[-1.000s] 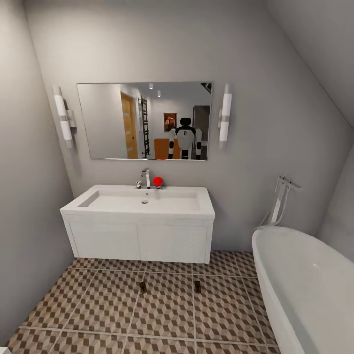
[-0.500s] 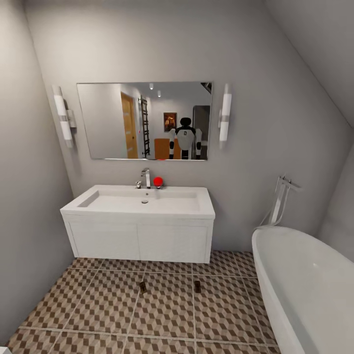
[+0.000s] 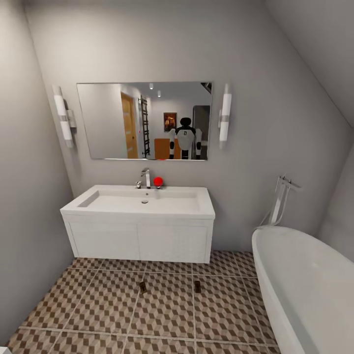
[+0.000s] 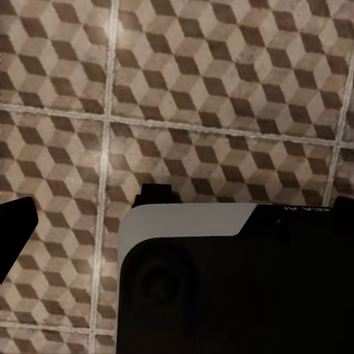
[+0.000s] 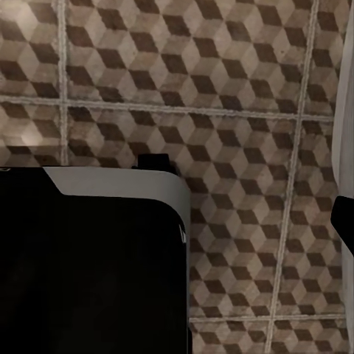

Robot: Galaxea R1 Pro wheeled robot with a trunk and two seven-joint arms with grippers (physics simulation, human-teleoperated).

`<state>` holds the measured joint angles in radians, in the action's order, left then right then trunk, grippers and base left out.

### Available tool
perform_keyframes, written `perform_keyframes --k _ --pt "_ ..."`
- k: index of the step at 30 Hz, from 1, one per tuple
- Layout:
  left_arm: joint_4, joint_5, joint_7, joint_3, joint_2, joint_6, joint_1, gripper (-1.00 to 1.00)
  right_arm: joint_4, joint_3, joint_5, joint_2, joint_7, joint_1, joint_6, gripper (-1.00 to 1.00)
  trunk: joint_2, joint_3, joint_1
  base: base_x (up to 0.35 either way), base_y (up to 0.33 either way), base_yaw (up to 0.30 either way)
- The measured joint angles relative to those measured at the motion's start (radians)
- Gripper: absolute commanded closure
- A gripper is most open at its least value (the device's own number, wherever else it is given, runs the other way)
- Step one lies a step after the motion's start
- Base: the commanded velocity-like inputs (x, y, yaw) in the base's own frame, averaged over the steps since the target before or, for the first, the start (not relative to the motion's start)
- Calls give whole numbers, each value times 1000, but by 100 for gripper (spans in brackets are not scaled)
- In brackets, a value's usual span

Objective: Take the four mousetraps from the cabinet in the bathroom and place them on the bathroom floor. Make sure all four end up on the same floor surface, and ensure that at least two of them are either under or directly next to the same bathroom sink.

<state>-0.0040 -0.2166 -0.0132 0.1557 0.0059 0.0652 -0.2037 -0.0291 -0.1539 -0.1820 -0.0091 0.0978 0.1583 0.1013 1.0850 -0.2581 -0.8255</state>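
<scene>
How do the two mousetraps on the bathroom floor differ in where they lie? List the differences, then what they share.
The left mousetrap lies on a grout line between tiles; the right mousetrap lies just right of the next grout line. The left one sits below the middle of the bathroom sink; the right one sits below its right end. Both are small, dark, and on the same bathroom floor.

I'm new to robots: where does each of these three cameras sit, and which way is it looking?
Head view: on the robot's head, facing the sink, mirror and bathtub; the robot shows as a reflection; two mousetraps lie on the floor.
Left wrist view: near the left gripper, looking down at floor tiles; dark robot body below.
Right wrist view: near the right gripper, looking down at tiles; dark robot body.
Shared: all show the cube-patterned floor.
</scene>
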Motion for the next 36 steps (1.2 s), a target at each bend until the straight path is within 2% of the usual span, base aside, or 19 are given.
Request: perform_keyframes --k 12,36 --pt "-1 4 3 2 7 -5 0 -100 0 -3 2 2 1 0 -9 -100 0 0 0 0 0 -187" --pt "-6 10 3 0 7 3 0 -100 0 -3 4 8 -1 0 -11 -100 0 0 0 0 0 -288"
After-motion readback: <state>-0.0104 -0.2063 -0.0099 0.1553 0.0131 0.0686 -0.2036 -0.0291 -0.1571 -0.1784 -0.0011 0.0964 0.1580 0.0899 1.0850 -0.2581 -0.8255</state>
